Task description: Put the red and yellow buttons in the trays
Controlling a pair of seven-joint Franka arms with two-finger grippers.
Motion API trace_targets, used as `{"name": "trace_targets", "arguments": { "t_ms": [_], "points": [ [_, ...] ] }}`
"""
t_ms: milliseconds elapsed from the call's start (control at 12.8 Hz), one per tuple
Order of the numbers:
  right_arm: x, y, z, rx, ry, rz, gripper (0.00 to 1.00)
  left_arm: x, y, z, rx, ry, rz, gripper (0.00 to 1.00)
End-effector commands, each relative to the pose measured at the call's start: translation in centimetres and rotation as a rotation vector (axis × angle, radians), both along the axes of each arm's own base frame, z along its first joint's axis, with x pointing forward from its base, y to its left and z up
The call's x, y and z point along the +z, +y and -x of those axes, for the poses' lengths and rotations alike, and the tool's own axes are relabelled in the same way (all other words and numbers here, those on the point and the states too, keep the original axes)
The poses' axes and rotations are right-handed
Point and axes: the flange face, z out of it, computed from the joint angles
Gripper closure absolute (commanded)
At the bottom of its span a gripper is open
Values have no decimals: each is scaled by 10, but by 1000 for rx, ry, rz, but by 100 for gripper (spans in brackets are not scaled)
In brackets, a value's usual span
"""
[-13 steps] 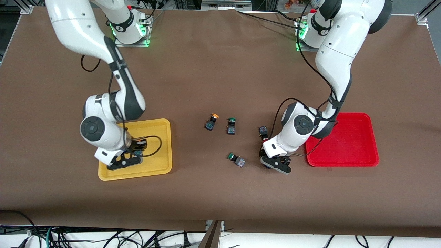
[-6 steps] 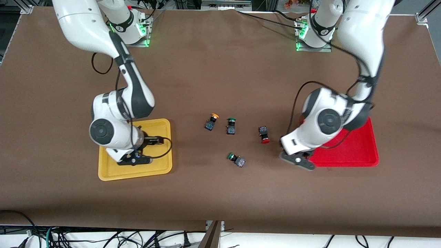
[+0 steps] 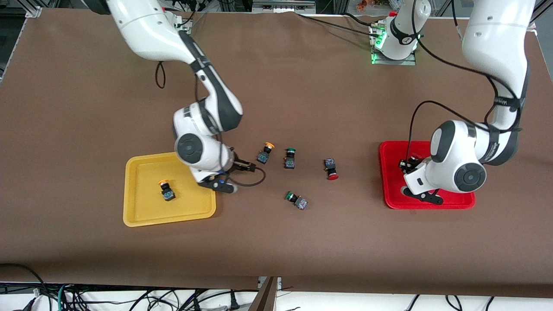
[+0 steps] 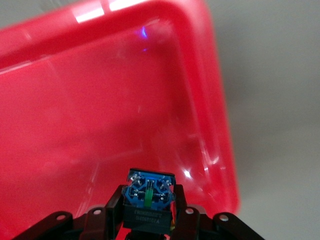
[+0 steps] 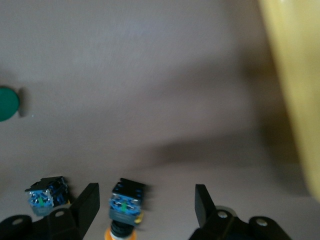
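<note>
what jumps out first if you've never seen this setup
The two bright trays: a yellow tray toward the right arm's end of the table, with one orange-capped button in it, and a red tray toward the left arm's end. The left gripper holds a button over the red tray, while the right gripper hangs open over the table just past the yellow tray's rim.

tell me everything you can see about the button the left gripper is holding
The button is a small switch with a dark blocky body; its end facing the wrist camera is a blue terminal plate with metal contacts and a green centre strip. Its cap points down, out of sight, so its colour cannot be told. The left gripper is shut on its sides, holding it over the glossy red tray, near one rounded corner.
</note>
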Motion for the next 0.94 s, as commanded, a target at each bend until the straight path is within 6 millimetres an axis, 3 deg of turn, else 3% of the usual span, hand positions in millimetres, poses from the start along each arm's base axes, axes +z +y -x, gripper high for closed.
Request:
{"name": "trace_targets", "arguments": {
  "t_ms": [0, 78, 235, 313, 391, 470, 548, 626, 704, 861],
  "points": [
    [-36, 23, 31, -81, -29, 0, 14, -24, -7, -4, -40, -32, 1, 53],
    [-43, 36, 46, -85, -39, 1, 14, -18, -3, -6, -43, -43, 2, 1],
    [-50, 44, 58, -95, -25, 13, 16, 24, -8, -11, -81, -79, 14, 0],
    [-55, 43, 63, -90, -19, 19, 27, 59, -15, -13, -89, -116, 14, 0],
    [-57, 44, 66, -79, -14, 23, 49, 100, -32, -13, -95, -167, 27, 0],
    [-56, 43, 66, -55, -13, 23, 80, 129, -60, -7, -112, -192, 51, 0],
    [-53, 42, 64, -28, -18, 20, 97, 135, -86, -1, -86, -186, 59, 0],
    [-48, 39, 62, -5, -10, 24, 100, 128, -111, 4, -10, -179, 50, 0],
    [-39, 32, 57, 27, 7, 34, 100, 105, -143, 11, 58, -158, 33, 0],
    [-1, -11, 12, 123, 21, 47, 100, 45, -219, 31, 158, -170, -3, 0]
  ]
}}
